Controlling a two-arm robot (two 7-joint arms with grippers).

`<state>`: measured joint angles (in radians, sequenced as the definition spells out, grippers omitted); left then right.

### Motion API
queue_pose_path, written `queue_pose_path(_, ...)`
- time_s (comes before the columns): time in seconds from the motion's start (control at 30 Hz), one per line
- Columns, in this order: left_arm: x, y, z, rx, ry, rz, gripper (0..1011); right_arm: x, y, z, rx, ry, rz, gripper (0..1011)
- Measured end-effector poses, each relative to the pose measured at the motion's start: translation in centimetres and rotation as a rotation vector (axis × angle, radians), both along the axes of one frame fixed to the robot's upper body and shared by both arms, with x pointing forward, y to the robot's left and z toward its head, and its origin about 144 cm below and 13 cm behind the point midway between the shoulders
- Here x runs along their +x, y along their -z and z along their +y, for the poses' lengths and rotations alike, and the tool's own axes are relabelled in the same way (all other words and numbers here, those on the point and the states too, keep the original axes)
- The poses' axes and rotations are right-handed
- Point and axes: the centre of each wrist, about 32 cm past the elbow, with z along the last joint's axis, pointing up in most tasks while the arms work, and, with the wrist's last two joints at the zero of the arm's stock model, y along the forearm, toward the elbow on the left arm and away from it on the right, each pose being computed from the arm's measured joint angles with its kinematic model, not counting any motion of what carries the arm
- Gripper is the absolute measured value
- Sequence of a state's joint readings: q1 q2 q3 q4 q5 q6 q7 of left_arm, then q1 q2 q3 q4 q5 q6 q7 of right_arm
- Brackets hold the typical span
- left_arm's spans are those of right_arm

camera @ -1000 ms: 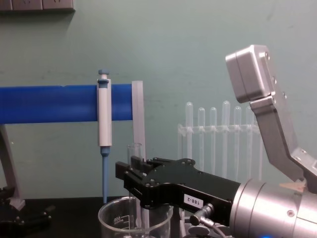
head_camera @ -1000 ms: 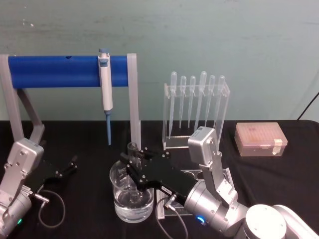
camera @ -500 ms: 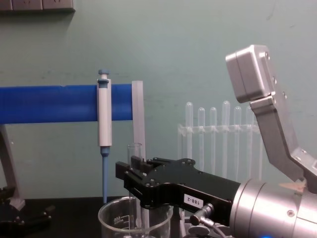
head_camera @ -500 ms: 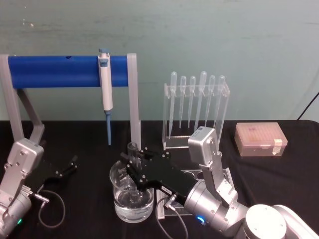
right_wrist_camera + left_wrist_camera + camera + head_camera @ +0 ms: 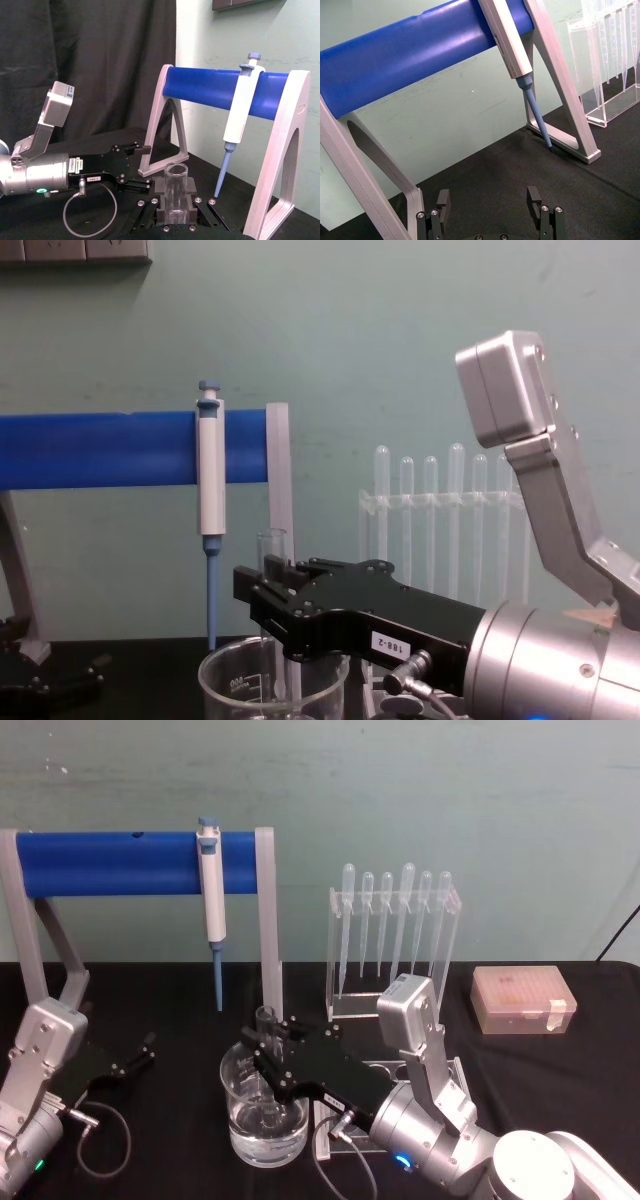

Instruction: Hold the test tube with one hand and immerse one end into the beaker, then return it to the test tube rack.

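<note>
At the front middle of the bench (image 5: 560,1070), the right pincer (image 5: 268,1048) pinches the tube (image 5: 265,1023) upright, its lower end inside the beaker (image 5: 236,1105), in the water. Behind are the blue stand (image 5: 110,863) with a hanging pipettor (image 5: 211,900) and the pipette rack (image 5: 392,935). A pink box (image 5: 524,1000) lies at the right. The left pincer (image 5: 489,200) rests spread at the left.

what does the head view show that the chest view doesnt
Head view adds: the water low in the beaker, with the lower end of the test tube apparently dipped in it, and a pink box at the far right.
Chest view adds: the white 188-2 label on the right tool.
Both: the right tool shut on the upright test tube over the beaker, the blue-and-white pipettor, the pipettes, and the left tool parked at the left.
</note>
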<state>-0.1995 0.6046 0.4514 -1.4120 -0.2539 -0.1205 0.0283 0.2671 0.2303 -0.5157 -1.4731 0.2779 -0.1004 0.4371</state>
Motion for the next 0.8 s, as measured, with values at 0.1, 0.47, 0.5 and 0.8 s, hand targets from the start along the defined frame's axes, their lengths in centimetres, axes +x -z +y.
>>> queue_pose_path(0.1, 0.0, 0.0, 0.0, 0.0, 0.0, 0.0, 1000, 0.0, 0.0, 0.0, 0.0, 0.0, 0.0, 224)
queue_pose_path(0.47, 0.0, 0.0, 0.0, 0.0, 0.0, 0.0, 1000, 0.0, 0.0, 0.0, 0.0, 0.0, 0.0, 225)
queue_pose_path(0.5, 0.0, 0.0, 0.0, 0.0, 0.0, 0.0, 1000, 0.0, 0.0, 0.0, 0.0, 0.0, 0.0, 225)
queue_pose_path(0.8, 0.0, 0.0, 0.0, 0.0, 0.0, 0.0, 1000, 0.0, 0.0, 0.0, 0.0, 0.0, 0.0, 225)
